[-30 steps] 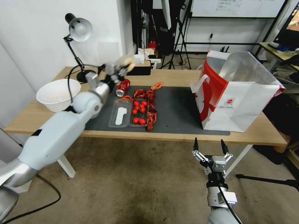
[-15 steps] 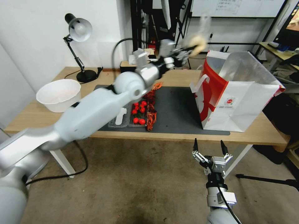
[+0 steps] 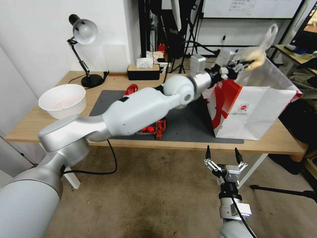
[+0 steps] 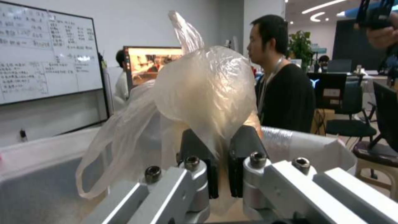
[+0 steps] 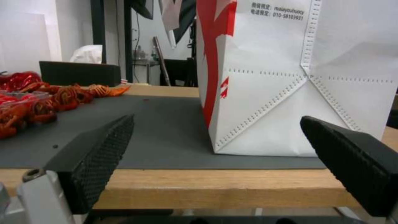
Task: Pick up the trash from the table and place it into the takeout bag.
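The left end effector (image 3: 245, 63) is clamped on the knotted clear bag (image 3: 256, 56), whose plastic is pinched between the two dark fingers (image 4: 199, 161). In the head view the bag sits at 2 o'clock from the fingertips, its loose tail pointing toward 1 o'clock. In the left wrist view the bag (image 4: 203, 90) bulges directly beyond the pads. End effector and bag are held in the air over the open mouth of the takeout bag (image 3: 261, 109), above its foil-lined rim.

The takeout bag stands upright on the dark grey mat (image 3: 188, 122) at the 3 o'clock end of the table (image 3: 33, 122).

The right end effector (image 3: 223, 155) is parked below the table's front edge, at 4 o'clock in the head view, fingers spread wide and gripping nothing. Its wrist view faces the takeout bag (image 5: 298, 77) across the mat (image 5: 166, 133).
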You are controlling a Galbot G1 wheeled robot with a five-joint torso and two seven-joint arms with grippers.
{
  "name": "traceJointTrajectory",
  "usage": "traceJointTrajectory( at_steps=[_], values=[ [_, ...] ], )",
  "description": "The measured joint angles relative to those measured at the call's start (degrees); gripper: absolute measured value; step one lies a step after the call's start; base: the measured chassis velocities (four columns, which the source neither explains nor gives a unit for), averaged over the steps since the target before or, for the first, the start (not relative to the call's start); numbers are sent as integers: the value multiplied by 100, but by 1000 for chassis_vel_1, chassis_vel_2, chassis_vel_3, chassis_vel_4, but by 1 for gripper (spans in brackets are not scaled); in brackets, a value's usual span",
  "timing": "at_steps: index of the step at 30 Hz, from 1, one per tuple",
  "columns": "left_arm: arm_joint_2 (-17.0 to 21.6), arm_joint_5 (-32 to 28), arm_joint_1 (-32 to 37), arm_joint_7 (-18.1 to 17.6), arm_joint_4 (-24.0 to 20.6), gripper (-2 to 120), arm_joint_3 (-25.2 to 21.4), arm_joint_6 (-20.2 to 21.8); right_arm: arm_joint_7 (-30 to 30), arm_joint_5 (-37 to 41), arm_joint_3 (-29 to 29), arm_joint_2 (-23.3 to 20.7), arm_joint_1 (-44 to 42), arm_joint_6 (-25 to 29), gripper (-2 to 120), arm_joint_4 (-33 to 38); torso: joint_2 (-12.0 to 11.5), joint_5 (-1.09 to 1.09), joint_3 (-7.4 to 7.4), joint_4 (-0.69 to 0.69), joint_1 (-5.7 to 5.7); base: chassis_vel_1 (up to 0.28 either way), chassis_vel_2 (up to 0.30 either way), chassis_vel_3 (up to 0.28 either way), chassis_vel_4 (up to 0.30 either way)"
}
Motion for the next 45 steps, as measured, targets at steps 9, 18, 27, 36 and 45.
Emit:
traceJointTrajectory(
  at_steps=[9, 18, 27, 36, 45],
  values=[
    [-103, 41, -86, -1, 111, 36, 99, 44, 12, -1, 13, -3, -2, 0, 100, 21, 0, -1, 0, 1, 0, 0, 0, 0, 0],
    [-27, 92, -111, -53, 77, 74, 56, 88, 17, -1, 20, -19, 0, 0, 100, 47, 0, -1, 0, 0, 0, 0, 0, 0, 0],
    [462, 171, 122, -393, -465, 99, -754, 89, 17, -1, 18, -24, -1, 0, 100, 60, 0, -2, 0, -1, 0, 0, 0, 0, 0],
    [1739, 327, 782, -639, -1278, 100, -1790, 228, 13, 0, -1, -48, 1, -9, 100, 71, 0, -4, 0, 2, 0, 0, 0, 0, 0],
    [2460, 578, 1540, -862, -1728, 100, -2486, 353, 9, 3, -8, -66, -1, -24, 100, 74, 0, -4, 0, -1, 0, 0, 0, 0, 0]
  ],
)
